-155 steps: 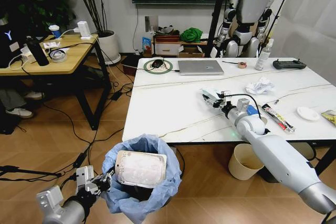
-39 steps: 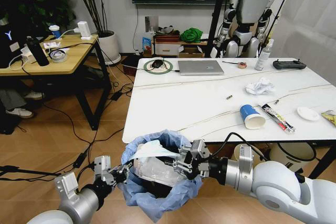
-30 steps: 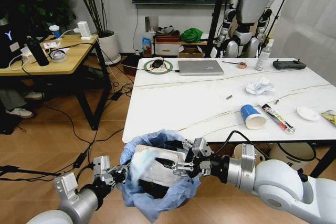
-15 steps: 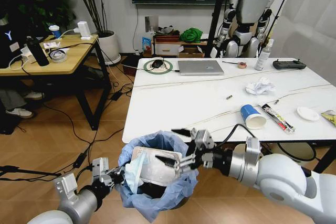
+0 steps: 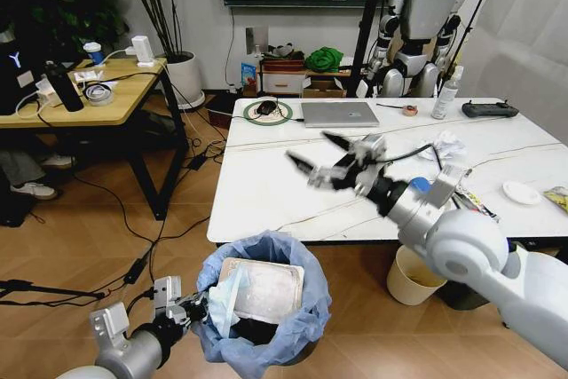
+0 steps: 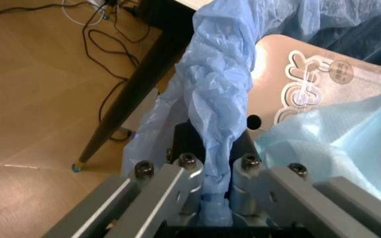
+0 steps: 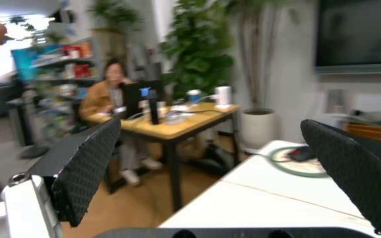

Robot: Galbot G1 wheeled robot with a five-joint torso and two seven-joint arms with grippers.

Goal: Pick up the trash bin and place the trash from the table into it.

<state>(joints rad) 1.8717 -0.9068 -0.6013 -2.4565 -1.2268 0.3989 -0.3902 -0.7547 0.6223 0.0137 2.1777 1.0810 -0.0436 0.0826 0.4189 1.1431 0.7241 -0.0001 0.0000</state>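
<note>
- The trash bin (image 5: 264,308) is held low in front of the table (image 5: 293,184), below its near left corner, above the wooden floor.
- The left gripper (image 5: 182,311) is clamped on the bin's rim on the robot's left side. In the left wrist view its two fingers (image 6: 177,178) pinch a bunched fold of the light-blue bag (image 6: 220,99) between them.
- Inside the bin lies a flat clear package (image 5: 264,288), tilted, with a pale blue crumpled piece (image 5: 224,301) beside it at the left part of the rim.
- The right gripper (image 5: 321,157) is raised above the tabletop, over its near middle part, and its fingers are spread wide with nothing between them. The right wrist view shows the two black pads (image 7: 85,168) far apart, with the room behind.
- Trash is on the right half of the tabletop: a white tissue wad (image 5: 441,145) toward the far right, a blue paper cup (image 5: 419,185) partly hidden behind the right arm, a long wrapper (image 5: 475,202) near the front edge, and a small round white thing (image 5: 520,192) close to the right edge.
- A laptop (image 5: 338,114) and a black remote (image 5: 489,109) are along the far edge.
- A plain cream bin (image 5: 412,276) stands on the floor under the table's front edge.
</note>
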